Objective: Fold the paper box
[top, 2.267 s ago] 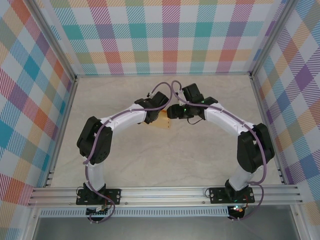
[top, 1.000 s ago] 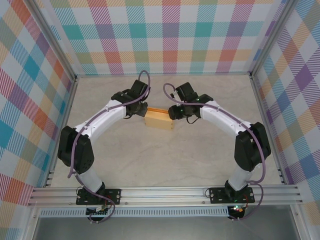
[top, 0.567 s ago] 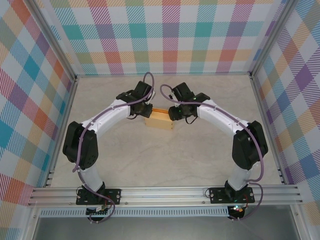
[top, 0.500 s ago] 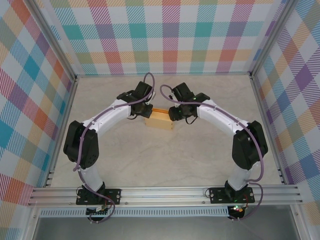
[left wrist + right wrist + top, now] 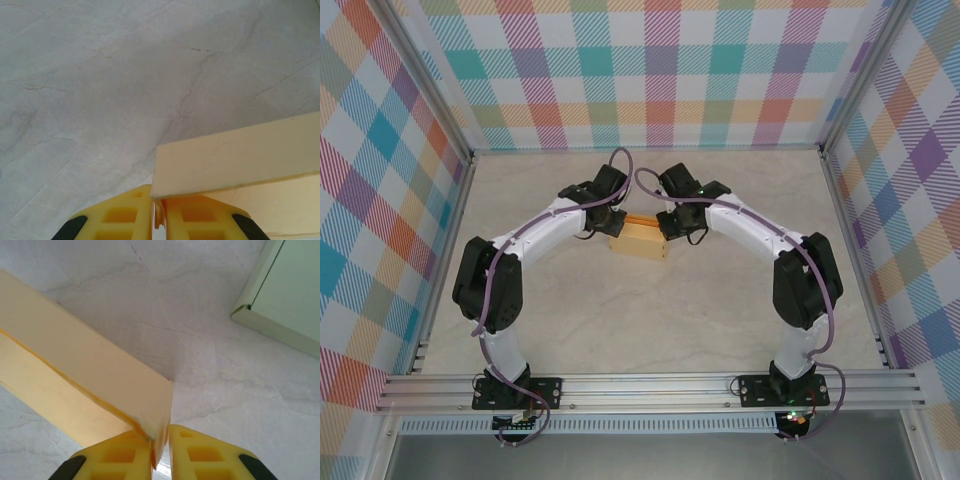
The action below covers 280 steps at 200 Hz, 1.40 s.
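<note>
Left arm (image 5: pixel 535 235) was bowed inward from its base toward the far middle of the marbled table (image 5: pixel 620 330), and the left gripper (image 5: pixel 610 222) sat at the left end of the paper box (image 5: pixel 638 240), its yellow fingers (image 5: pixel 125 217) pinched nearly together on the corner of a flap. The box lay between the two grippers, looking open from above, its orange inside showing along the far side. Right arm (image 5: pixel 750 225) mirrored that curve, with the right gripper (image 5: pixel 667 226) at the box's right end, jaws almost closed with the box's corner nipped between them
</note>
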Available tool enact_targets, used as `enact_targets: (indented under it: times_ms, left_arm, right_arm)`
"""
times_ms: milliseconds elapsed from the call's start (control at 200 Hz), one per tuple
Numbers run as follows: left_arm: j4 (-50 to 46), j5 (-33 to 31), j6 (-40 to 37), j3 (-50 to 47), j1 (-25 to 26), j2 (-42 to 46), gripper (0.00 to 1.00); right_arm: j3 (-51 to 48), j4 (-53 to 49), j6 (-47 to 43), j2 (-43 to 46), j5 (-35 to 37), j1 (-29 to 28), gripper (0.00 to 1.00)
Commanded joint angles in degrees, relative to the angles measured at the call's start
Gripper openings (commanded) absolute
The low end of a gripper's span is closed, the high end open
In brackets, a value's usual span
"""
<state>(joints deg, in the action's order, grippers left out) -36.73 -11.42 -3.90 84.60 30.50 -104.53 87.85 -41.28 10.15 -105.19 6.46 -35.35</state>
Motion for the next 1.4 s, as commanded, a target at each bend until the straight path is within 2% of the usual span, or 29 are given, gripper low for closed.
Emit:
enact_targets:
  times_ms: [0, 330, 590, 710, 940, 1180, 1395]
  left_arm:
    - [-1.94, 1.25, 0.91, 1.45, 0.00, -1.23, 0.13]
    - [-2.45, -0.25, 1.16, 1.83, 2.18, -4.35, 0.13]
    - [-2.66, -4.41, 0.97, 1.66, 5.55, -6.31, 0.13]
    - [-3.00, -6.71, 1.01, 1.33, 6.49, -7.08, 0.13]
    - [-2.38, -9.54, 1.06, -0.21, 7.29, -7.16, 0.13]
    - [-2.03, -12.09, 1.09, -1.19, 8.17, -7.37, 0.13]
    - [-2.24, -13.72, 0.95, -0.52, 9.18, -9.45, 0.13]
  right_arm:
    - [3.32, -0.74, 1.25, -0.65, -1.85, -0.42, 0.11]
    - [5.42, 0.65, 4.82, -2.63, -7.01, -0.42, 0.11]
    - [4.95, 4.46, 8.51, -3.29, -11.44, -0.23, 0.11]
    - [5.23, 5.38, 9.67, -3.36, -12.68, 0.11, 0.06]
    - [3.54, 9.40, 13.60, -2.64, -19.27, 2.28, 0.02]
    - [3.02, 9.88, 14.30, -1.53, -17.09, 2.91, 0.01]
    - [3.05, 10.73, 16.33, -2.72, -20.81, 5.04, 0.00]
